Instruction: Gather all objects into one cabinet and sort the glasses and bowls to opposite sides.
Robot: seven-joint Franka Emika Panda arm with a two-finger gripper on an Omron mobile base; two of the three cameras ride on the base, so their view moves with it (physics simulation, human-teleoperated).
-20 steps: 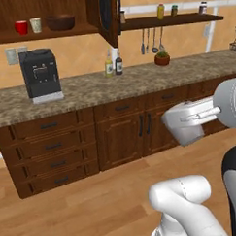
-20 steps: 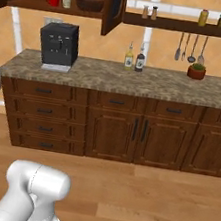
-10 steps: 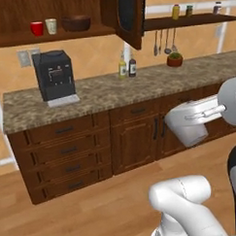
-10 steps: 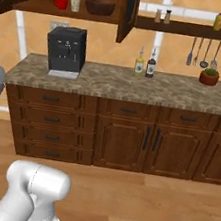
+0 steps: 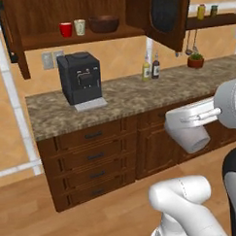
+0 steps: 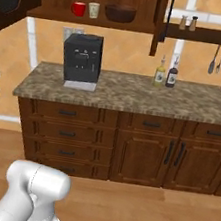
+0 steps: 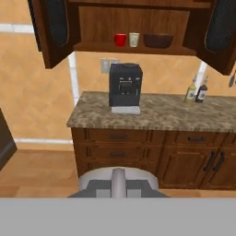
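1. Sitting on the open cabinet shelf were the red cup, cream cup and brown bowl.
2. The base seemed to be approaching; reaching comes next.
3. Whether the fingers were open, I cannot tell.

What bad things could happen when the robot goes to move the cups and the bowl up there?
The red cup and cream cup stand close together, so grabbing one might knock over the other. The open cabinet doors stick out and the arm could bump them. The coffee machine sits right below the shelf, so a dropped bowl might hit it.
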